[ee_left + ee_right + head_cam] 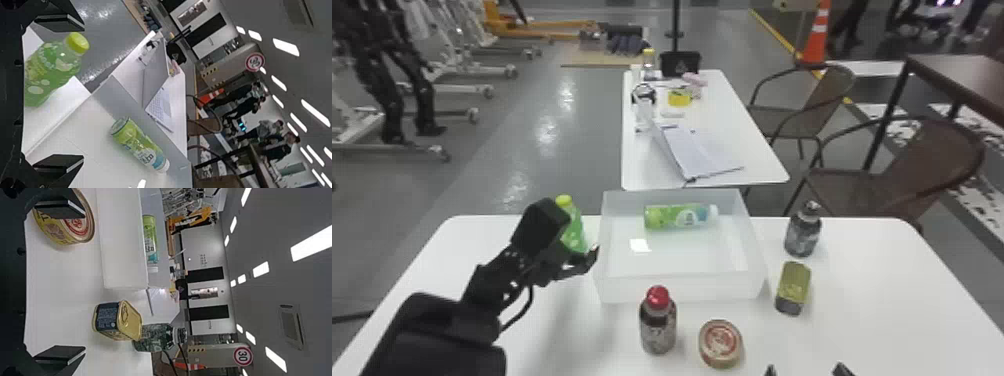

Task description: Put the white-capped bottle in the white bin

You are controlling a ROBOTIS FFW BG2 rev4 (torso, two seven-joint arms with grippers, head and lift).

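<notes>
Head view: taken from above, facing forward and down. Near table (872, 285) across lower half of frame, white bin (682, 290) at center, far table (737, 120) upper center; widest and farthest of the three.

Left wrist view: turned on its side; close beside yellow-capped bottle (574, 230), facing obliquely across the bin to laptop (699, 150) and room beyond.

Right wrist view: also sideways; low over near table, close to round can (721, 345) and rectangular tin (793, 287), facing past the bin into the room.

Overlap: bin and white-capped bottle (677, 216) common to both wrist views, and to head view.
</notes>
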